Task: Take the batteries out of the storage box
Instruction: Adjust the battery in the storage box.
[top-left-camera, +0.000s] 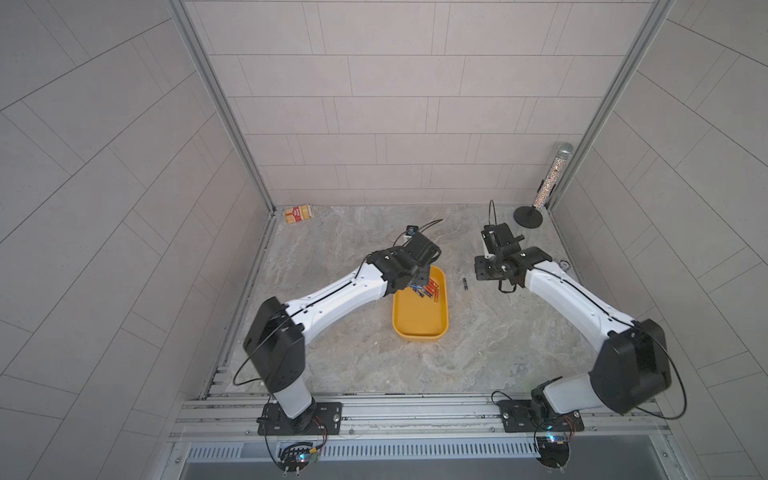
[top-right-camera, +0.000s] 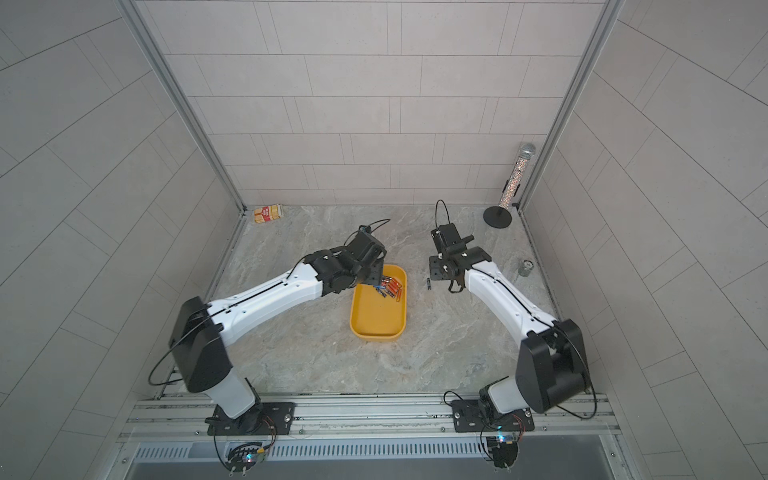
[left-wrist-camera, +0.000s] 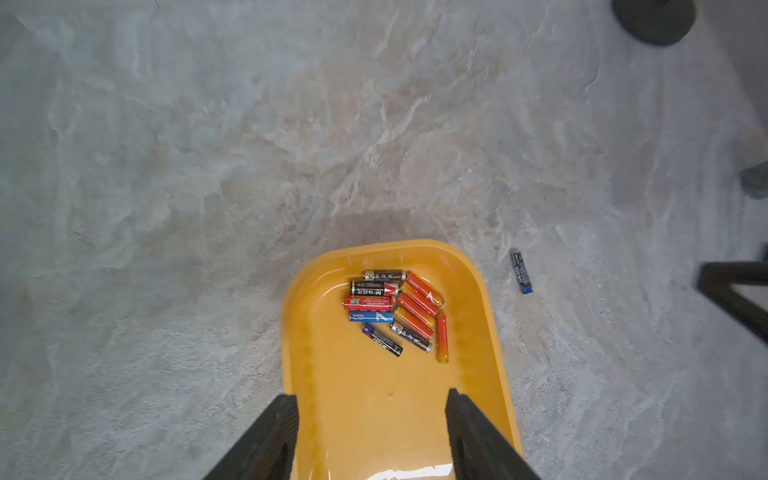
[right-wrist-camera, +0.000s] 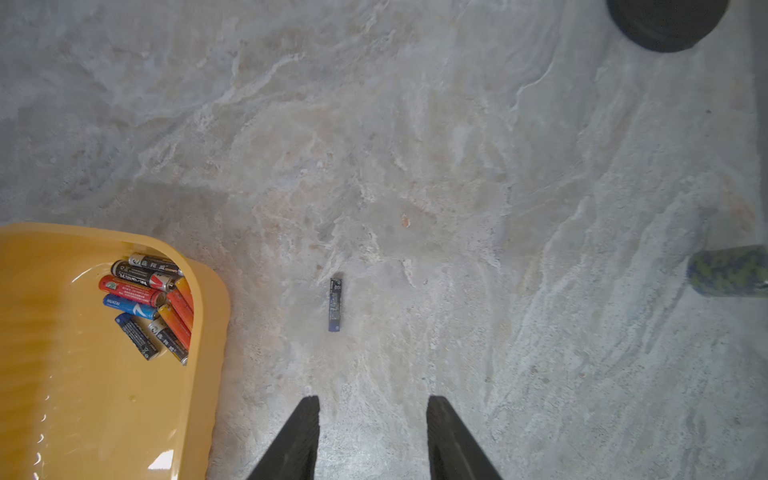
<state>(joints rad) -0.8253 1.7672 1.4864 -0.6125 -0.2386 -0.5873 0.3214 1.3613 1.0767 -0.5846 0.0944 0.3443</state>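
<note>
The left gripper (left-wrist-camera: 372, 397) hangs over the storage box (left-wrist-camera: 299, 332) with its jaws apart and nothing between them. The right gripper (right-wrist-camera: 372, 399) hovers above bare table, also parted and empty. 1 dark battery (right-wrist-camera: 336, 304) lies flat on the table just ahead of it, outside the box.

The rest of the batteries (left-wrist-camera: 395, 311), about 11 by my count, lie bunched at the far end of the box, near its end wall.

From where I stand, the left arm looks set to go for the next one. I'd go for a battery on the edge of the bunch. The lone orange battery (left-wrist-camera: 441, 338) on the side nearest the loose one has room on 1 flank. So does the dark battery (left-wrist-camera: 382, 340) at the near edge. Turn the jaws across its width, come down close to the box floor, and close on 1 only. The tub looks light, so a sideways nudge might shift it.

In both top views the left wrist covers the fingers and a corner of the box. From the right wrist, the box wall hides part of the bunch. Whether any battery rides on another I cannot tell.
</note>
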